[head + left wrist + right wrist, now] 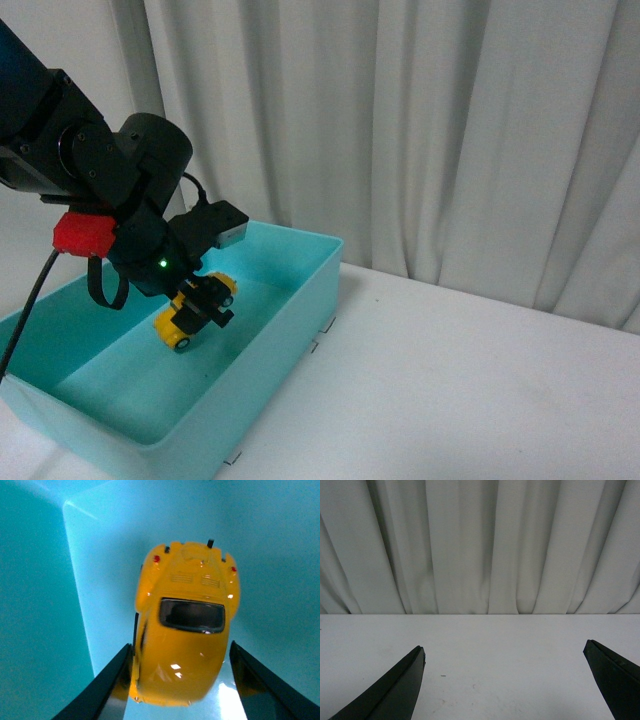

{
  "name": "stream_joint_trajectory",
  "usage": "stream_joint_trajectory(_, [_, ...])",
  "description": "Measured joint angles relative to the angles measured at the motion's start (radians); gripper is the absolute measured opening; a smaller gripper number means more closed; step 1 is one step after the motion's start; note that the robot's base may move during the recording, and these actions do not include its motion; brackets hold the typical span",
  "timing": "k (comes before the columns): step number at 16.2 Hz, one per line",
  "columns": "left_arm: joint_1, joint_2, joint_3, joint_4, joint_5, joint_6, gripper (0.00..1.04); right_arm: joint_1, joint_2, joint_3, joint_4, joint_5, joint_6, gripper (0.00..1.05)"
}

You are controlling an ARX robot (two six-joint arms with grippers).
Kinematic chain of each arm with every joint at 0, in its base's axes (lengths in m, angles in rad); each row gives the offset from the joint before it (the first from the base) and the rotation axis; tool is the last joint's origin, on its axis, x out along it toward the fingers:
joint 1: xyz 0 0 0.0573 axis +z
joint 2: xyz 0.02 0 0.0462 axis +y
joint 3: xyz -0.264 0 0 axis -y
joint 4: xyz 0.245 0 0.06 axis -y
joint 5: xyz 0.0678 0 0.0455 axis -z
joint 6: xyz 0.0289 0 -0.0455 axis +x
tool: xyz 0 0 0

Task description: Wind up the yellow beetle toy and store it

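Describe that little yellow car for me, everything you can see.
The yellow beetle toy is a small, glossy car, seemingly plastic or painted metal, with a rounded body, a dark rear window, two red tail lights, vent slits and dark wheels. It hangs tilted inside the teal bin, clamped at its sides by the left pincer. Whether a wheel touches the bin floor is unclear.

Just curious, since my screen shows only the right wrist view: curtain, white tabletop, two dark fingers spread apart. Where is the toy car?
Observer: The left gripper holds the yellow beetle toy inside a turquoise bin.
Operator: Is it sitting flat?
Observer: No, it is tilted, one end pointing down toward the bin floor.
Operator: How is it gripped?
Observer: The left wrist view shows dark fingers on either side of its body.
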Motion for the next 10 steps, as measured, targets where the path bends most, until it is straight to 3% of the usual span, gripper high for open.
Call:
stream_joint_trajectory(3, [-0.002, -0.005, -0.002, -0.027, 0.053, -0.010, 0.94, 0.000, 0.000, 0.000, 0.000, 0.000, 0.000, 0.98])
stream_joint_trajectory(4, [0.004, -0.030, -0.010, -0.029, 0.085, -0.019, 1.00, 0.000, 0.000, 0.000, 0.000, 0.000, 0.000, 0.98])
stream_joint_trajectory(10, [0.089, -0.415, -0.129, 0.010, 0.261, -0.079, 0.98, 0.000, 0.000, 0.000, 0.000, 0.000, 0.000, 0.98])
